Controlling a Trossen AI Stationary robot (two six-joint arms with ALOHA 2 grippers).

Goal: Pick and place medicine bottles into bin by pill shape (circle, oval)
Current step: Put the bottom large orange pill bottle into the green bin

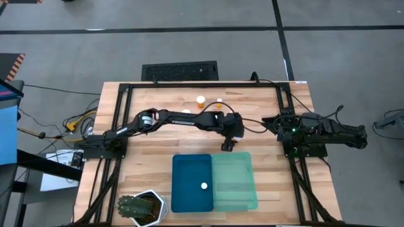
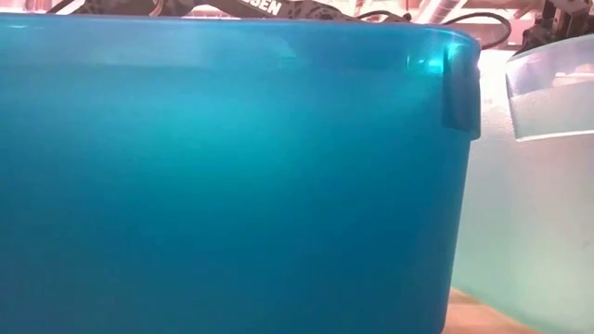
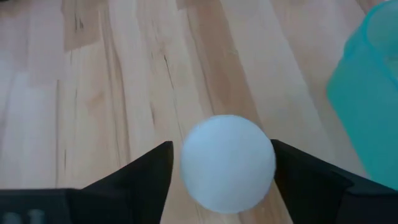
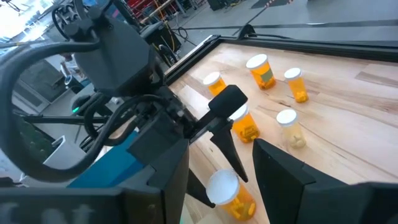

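Medicine bottle [image 3: 227, 163] upright on wood table [image 3: 112, 81], between spread left claw [image 3: 224, 180] fingers; right claw unclear.

A lab or workshop: taped grey floor [image 1: 341, 57], cables [image 1: 57, 123], framed wooden table [image 1: 189, 135].

From table height the blue tray [image 2: 223, 176] fills nearly the whole low view and hides the surface behind it; the green tray [image 2: 548, 186] is cut by the edge. Beside it, the left wrist view shows a blurred white cap [image 3: 227, 163].
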